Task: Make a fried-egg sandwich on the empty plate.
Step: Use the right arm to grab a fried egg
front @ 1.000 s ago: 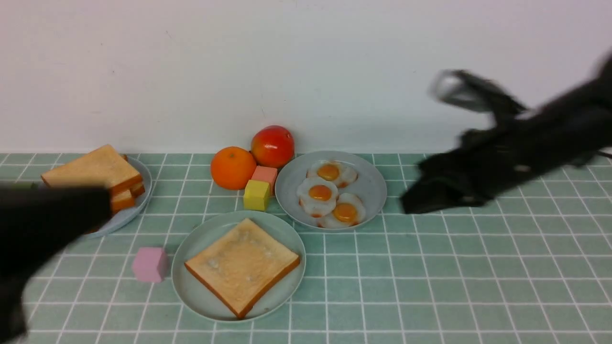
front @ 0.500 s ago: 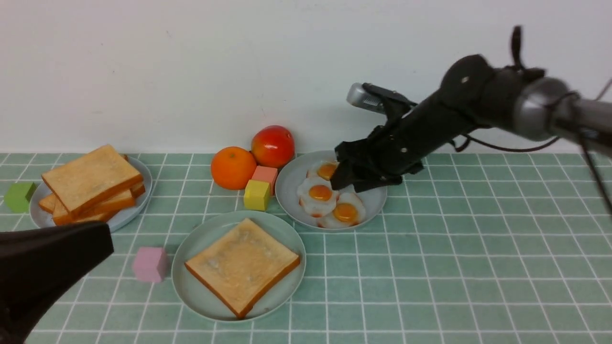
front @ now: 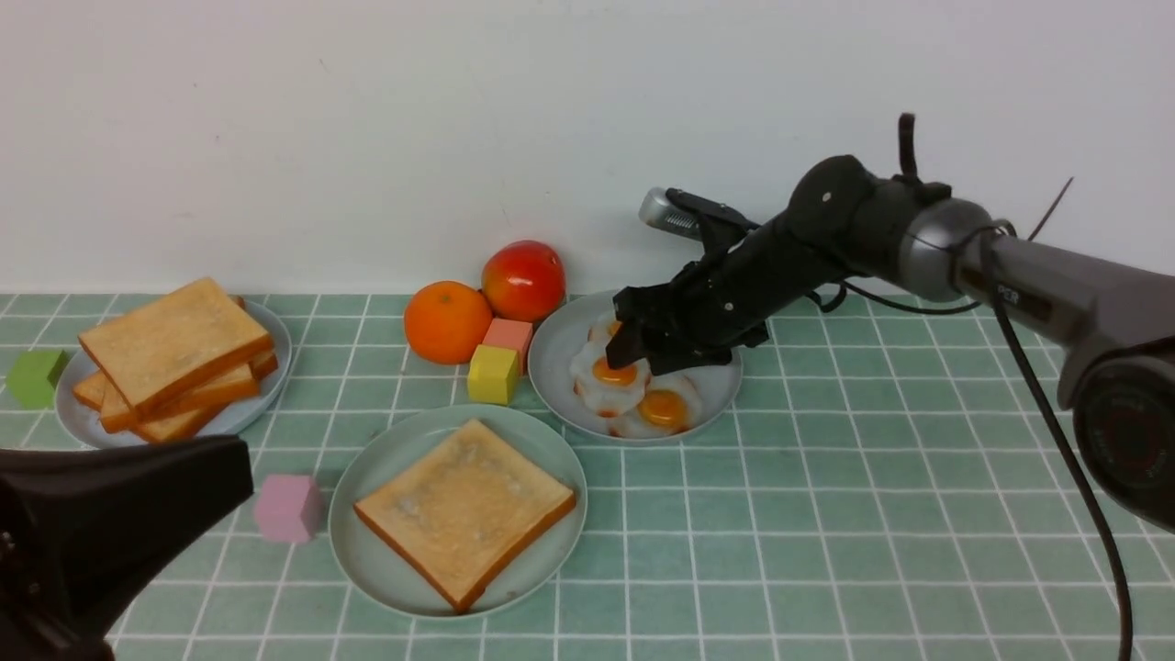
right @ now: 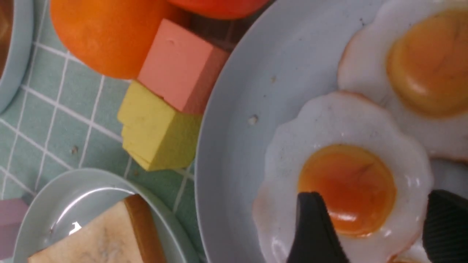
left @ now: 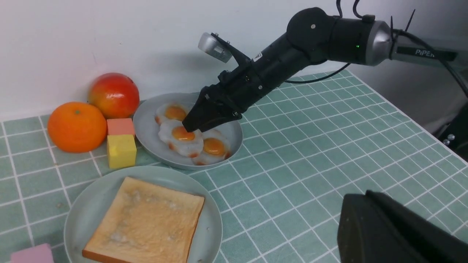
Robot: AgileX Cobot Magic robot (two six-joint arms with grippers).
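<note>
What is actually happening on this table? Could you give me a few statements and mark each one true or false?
1. The right gripper is open over a fried egg. True.
2. The mint-green plate holds an egg. False: it holds only one toast slice.
3. Three fried eggs lie on the grey-blue plate. True.
4. The orange sits on a plate. False: it rests on the tiled table, beside the red fruit.
5. The stack of toast slices is on the robot's left side. True.
</note>
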